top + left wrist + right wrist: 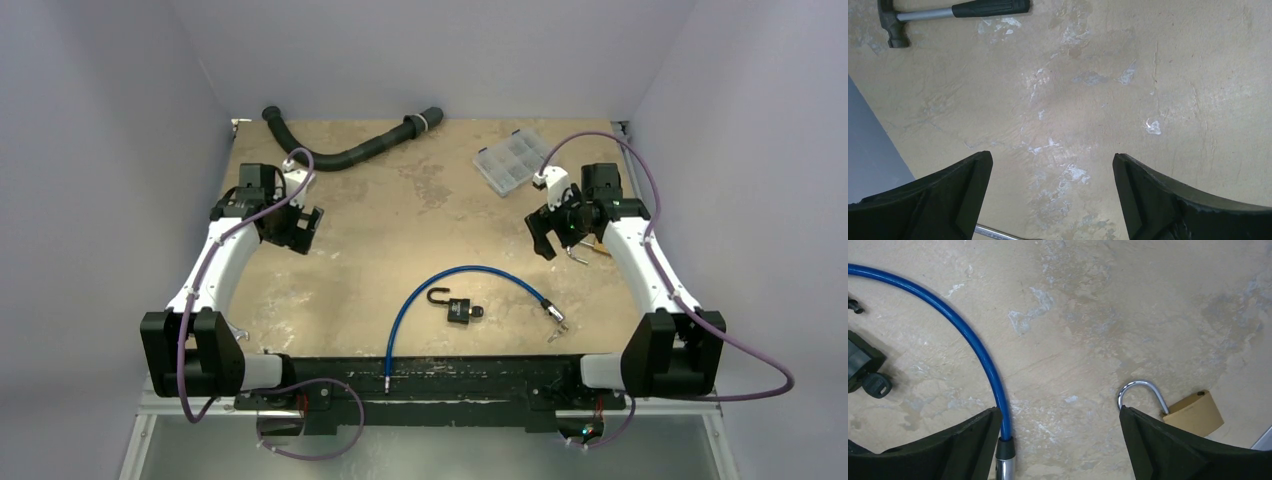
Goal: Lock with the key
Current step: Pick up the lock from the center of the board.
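Black padlock [459,313] w/ a dark-headed key [477,312] stuck in its keyhole lies front-centre on the worn tan table [400,200], inside the arch of the blue plastic-coated cable [975,345]. It isn't touching the cable.

Step, as I read it: none of the task is started, so you're at the approach. Left gripper [1053,165] is spread fully wide w/ only bare tabletop between its fingers. Right gripper [1060,415] is equally wide and also holds nothing. Both are well apart from the lock. The right one is nearer and already catches the lock body and key head at the left edge of its wrist view.

Orientation: the lock lies flat, long axis diagonal across the table. Its dark U-shaped shackle [438,296] points far-left, away from the arm bases, and the key end points right. The shackle looks sprung open, but the top view is too small to be sure.

Next move prob. needs two jobs:
- Steady the body and press the shackle home.
- Pinch the key head w/ the other arm and turn it.

Come at the key from the right side, along that axis.

Don't mix it up w/ the brass padlock w/ silver shackle [1195,414] just beside the right fingers. No key shows in that one.
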You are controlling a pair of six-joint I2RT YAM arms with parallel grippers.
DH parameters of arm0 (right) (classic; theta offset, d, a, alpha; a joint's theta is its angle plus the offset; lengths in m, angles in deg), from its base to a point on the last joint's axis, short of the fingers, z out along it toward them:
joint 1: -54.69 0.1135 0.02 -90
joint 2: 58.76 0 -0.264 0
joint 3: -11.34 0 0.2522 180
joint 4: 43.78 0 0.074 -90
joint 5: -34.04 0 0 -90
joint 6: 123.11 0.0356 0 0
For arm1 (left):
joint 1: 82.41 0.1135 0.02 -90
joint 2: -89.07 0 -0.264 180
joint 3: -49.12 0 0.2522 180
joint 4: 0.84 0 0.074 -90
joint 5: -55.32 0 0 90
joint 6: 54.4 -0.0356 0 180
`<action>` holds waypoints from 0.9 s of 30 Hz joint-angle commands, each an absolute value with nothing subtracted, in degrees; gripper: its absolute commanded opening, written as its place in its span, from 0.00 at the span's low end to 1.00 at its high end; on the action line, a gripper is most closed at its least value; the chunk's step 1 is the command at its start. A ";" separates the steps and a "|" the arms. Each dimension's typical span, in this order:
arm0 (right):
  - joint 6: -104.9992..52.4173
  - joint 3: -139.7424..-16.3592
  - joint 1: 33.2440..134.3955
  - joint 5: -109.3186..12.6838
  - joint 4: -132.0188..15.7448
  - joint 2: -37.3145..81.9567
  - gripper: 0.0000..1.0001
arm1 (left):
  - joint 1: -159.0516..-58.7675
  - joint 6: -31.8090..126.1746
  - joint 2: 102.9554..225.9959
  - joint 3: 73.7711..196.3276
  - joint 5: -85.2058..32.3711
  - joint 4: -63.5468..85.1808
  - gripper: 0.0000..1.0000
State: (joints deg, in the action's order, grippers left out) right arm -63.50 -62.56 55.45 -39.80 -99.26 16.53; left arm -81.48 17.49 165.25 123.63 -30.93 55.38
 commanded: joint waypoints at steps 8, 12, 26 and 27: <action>-76.20 -72.74 51.62 -44.15 -106.38 25.16 0.99 | -81.97 16.14 167.09 126.54 -28.92 53.42 1.00; -78.46 -77.08 48.39 -43.65 -108.81 28.80 0.99 | -82.05 16.05 167.44 128.04 -27.26 53.85 1.00; -88.39 -86.78 42.21 -47.32 -112.11 38.03 0.99 | -81.97 13.63 171.36 134.97 -17.43 59.61 1.00; -89.10 -87.54 41.88 -47.45 -112.61 39.04 0.99 | -82.02 13.56 171.48 135.10 -17.45 59.69 1.00</action>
